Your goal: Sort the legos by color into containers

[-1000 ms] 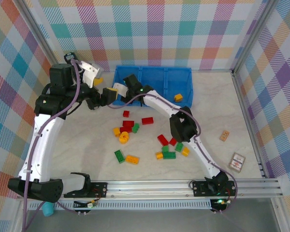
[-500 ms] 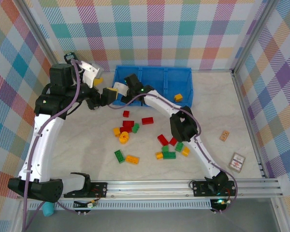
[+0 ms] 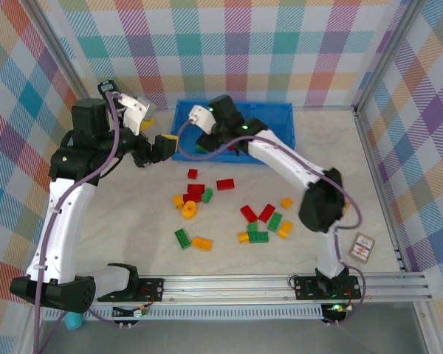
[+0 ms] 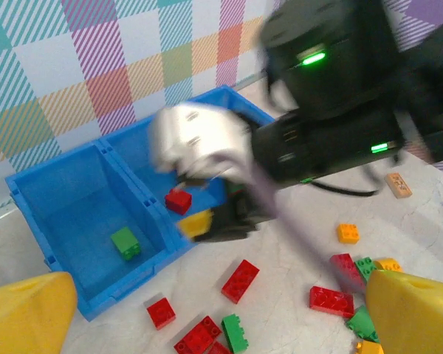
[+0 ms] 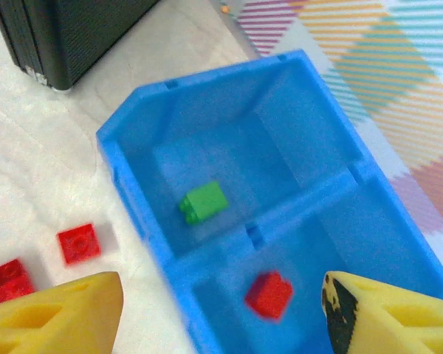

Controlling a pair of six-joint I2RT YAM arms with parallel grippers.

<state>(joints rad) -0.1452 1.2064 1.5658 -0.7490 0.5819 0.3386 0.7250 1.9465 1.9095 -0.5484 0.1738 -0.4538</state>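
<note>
Early days: one green brick [image 5: 204,201] sits in the end compartment of the blue tray [image 5: 125,177], one red brick [image 5: 269,294] next door, the right pincer [image 5: 221,299] above them and the left pincer [image 4: 218,317] both spread and empty, most legos [image 3: 225,184] scattered on the bench [image 3: 133,221].

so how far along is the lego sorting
Barely started. Done: one green brick in an end compartment of the tray, one red brick next door. In hand: nothing, the right pincer is open above the tray. Left: the loose bricks on the table.
</note>
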